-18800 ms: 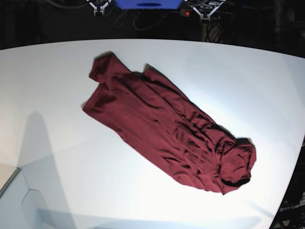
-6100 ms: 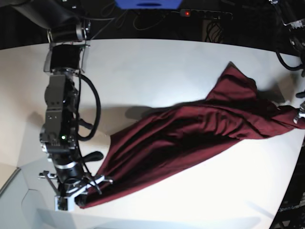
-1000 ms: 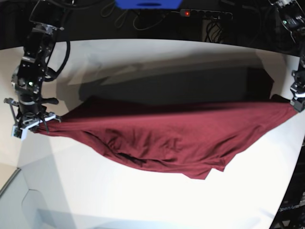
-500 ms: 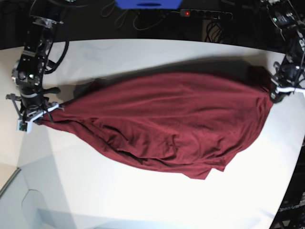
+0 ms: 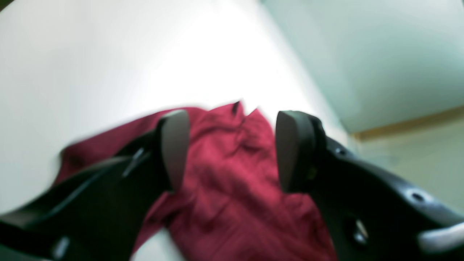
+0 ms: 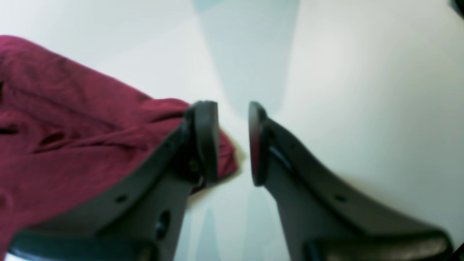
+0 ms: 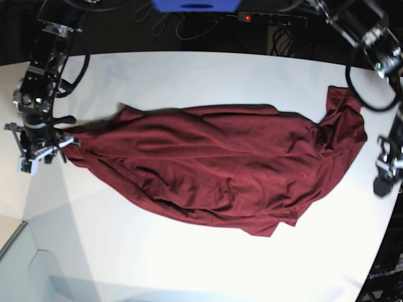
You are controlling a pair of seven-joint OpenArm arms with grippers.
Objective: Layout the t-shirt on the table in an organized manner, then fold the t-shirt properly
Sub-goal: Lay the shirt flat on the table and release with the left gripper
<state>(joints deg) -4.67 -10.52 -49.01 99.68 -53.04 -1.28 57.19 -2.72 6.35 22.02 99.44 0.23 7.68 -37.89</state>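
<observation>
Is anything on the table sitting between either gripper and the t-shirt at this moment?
Nothing visible is. The t-shirt lies spread on the bare table. The left gripper is open high above the table, beside the shirt, and the right gripper is open at the shirt's edge, with tabletop and a corner of the shirt in view between the jaws.

Dark maroon soft knit cloth t-shirt: matt, wrinkled, creased. Broad white tabletop: smooth, faint sheen under light. Left claw pads: black, smooth, looked like matt plastic.
</observation>
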